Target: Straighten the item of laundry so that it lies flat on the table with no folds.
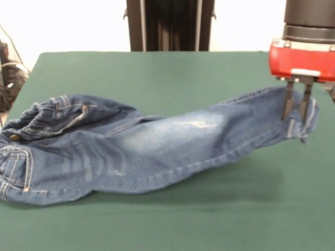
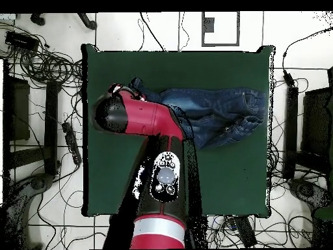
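Jeans [image 1: 157, 149] stretching long, sideways away from gripper [image 1: 296, 107]; gripper pinching leg end, lifting it off table [image 1: 157, 73]; waist lying far off.

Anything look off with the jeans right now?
Yes. The jeans aren't flat: the gripper holds the leg end raised off the table, casting a shadow beneath it, and the waistband end at the opposite side is bunched and folded over.

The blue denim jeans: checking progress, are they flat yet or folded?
Folded. The blue denim jeans lie doubled, their leg end lifted off the dark green table by the pincer.
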`<action>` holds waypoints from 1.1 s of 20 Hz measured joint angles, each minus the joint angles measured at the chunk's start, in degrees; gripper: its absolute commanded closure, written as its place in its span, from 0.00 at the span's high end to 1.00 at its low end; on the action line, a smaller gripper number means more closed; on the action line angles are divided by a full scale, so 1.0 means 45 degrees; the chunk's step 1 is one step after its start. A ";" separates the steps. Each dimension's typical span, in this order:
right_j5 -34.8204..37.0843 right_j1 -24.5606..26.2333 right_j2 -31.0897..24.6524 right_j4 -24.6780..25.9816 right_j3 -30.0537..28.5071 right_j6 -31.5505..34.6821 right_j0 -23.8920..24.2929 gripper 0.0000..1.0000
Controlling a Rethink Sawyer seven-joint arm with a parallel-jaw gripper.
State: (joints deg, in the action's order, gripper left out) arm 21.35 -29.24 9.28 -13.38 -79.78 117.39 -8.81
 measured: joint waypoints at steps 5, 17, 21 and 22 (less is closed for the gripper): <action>-0.0003 0.0403 0.0013 -0.0302 0.0694 0.0000 -0.0444 0.00; 0.1296 0.1813 0.0221 -0.0524 0.3361 0.0000 -0.0561 1.00; 0.1593 0.2029 0.0219 -0.0530 0.3787 0.0000 -0.0468 1.00; 0.1637 0.2117 0.0217 -0.0524 0.3953 0.0000 -0.0431 1.00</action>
State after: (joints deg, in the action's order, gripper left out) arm 28.72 -19.71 10.25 -15.74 -61.99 117.39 -10.75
